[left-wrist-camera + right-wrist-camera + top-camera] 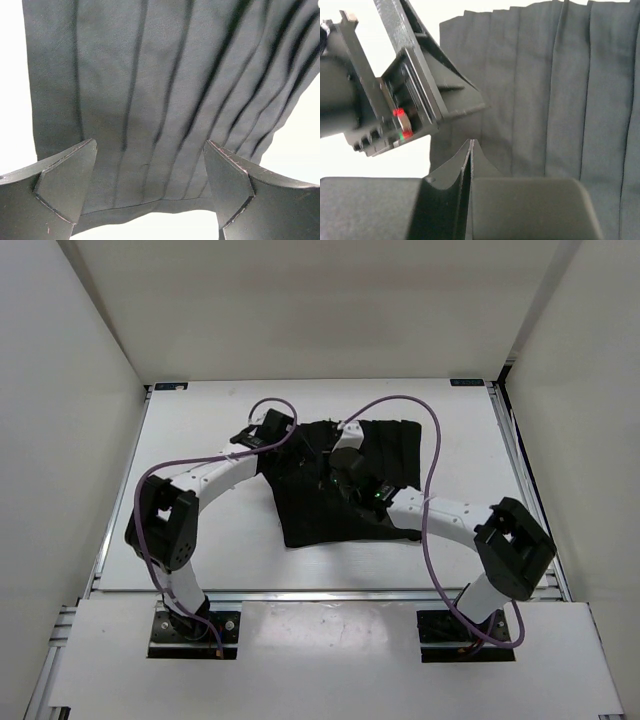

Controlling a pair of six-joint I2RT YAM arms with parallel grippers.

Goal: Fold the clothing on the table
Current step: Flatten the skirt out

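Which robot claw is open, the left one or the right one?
The left gripper: its jaws stand wide apart over the clothing. The right gripper has its jaws pressed tight together.

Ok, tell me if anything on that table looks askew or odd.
Only the clothing: it lies crooked on the table, unfolded, one near corner jutting out. No tear or spill shows. The left end effector is open, the right end effector shut.
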